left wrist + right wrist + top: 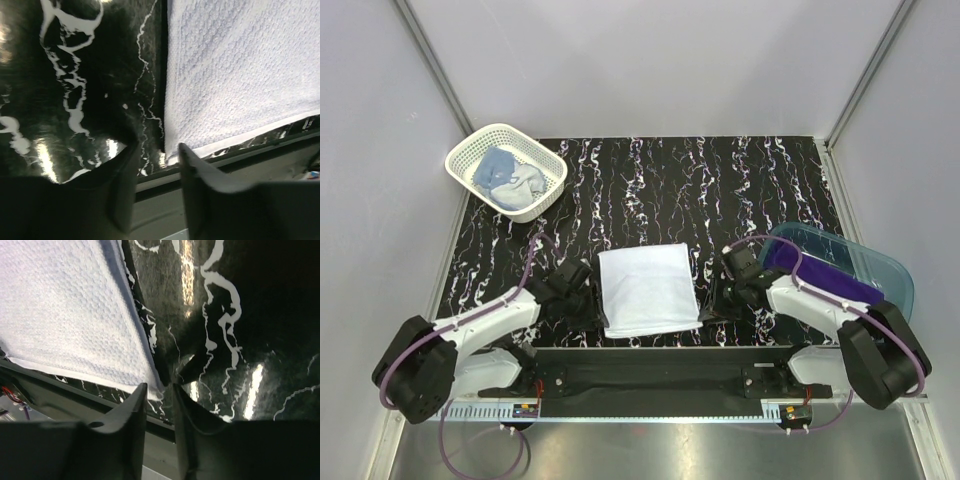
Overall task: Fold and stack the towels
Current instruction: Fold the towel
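Left gripper [157,146]: jaws partly apart, a clear gap between the two dark fingers [120,190]. Nothing is in the gap, and only the white towel's near corner and the near edge of the table show through it. The tool is tipped down over the black, white-veined marble-pattern table top [720,180].

Right gripper [158,387]: jaws apart by a narrower gap, also with nothing in it. No cloth is pinched.

White textured cloth towel [648,290]: it lies flat and folded to a rough rectangle between the two grippers. In the left wrist view its near corner sits just ahead of the fingertips, toward the inner finger. In the right wrist view the opposite near corner ends right at the tip of the inner finger. I cannot tell whether that corner touches the tip.

Deep purple cloth towel [810,270]: it lies inside the translucent blue plastic tub [885,270], just outboard of the right gripper, behind its wrist.

Light blue cloth towel [495,168]: it lies bunched inside the white lattice plastic basket [470,150]. The basket is well apart from the left gripper, ahead of it and outboard, at the far left corner of the table.
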`<move>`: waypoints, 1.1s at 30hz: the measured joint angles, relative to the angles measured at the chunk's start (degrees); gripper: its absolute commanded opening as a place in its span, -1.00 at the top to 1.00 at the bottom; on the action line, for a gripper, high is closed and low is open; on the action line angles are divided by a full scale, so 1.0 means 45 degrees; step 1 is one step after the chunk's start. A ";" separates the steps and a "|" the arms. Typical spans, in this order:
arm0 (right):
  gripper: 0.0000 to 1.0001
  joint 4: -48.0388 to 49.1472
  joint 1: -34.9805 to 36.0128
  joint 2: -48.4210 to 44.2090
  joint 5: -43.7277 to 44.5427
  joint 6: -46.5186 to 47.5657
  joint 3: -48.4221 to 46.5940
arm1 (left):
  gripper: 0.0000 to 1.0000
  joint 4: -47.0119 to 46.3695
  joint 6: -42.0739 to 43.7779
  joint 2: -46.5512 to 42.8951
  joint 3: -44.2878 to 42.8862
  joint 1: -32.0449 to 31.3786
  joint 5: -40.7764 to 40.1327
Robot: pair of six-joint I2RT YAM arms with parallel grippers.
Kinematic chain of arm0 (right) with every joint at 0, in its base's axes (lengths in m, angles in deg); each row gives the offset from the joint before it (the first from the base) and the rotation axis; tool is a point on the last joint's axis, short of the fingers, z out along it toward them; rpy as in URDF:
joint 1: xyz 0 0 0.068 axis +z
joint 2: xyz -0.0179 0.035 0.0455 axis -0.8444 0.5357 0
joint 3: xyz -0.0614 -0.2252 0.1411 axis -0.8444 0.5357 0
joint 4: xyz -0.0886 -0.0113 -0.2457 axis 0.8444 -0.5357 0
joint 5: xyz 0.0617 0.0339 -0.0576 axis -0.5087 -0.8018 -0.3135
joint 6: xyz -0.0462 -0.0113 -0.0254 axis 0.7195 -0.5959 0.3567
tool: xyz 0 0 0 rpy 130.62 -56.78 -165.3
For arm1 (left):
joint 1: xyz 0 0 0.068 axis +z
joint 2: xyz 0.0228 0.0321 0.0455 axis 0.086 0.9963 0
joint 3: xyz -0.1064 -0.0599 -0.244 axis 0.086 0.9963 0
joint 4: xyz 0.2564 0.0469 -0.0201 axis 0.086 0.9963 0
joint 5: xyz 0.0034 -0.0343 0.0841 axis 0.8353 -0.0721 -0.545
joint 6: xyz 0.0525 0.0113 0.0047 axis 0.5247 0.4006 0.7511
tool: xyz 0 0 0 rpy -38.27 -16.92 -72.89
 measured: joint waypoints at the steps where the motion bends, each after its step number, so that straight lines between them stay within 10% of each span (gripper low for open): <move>1: 0.24 -0.0194 0.0000 -0.0180 0.0029 -0.0005 -0.0034 | -0.07 0.0272 0.0112 -0.0087 -0.0146 0.0005 -0.0175; 9: 0.34 -0.1923 0.0005 -0.0126 0.0675 0.1127 -0.3011 | 0.06 0.2395 0.1938 0.0806 -0.4158 0.0529 -0.1307; 19: 0.51 -0.0797 -0.0049 0.5537 0.0491 0.3793 -0.8529 | 0.13 0.1224 0.4736 0.6110 -0.7781 0.2472 -0.0952; 33: 0.53 -0.0423 -0.1472 0.8981 0.0044 0.5226 -0.9884 | 0.13 0.1695 0.5445 1.0180 -1.0831 0.3449 -0.1044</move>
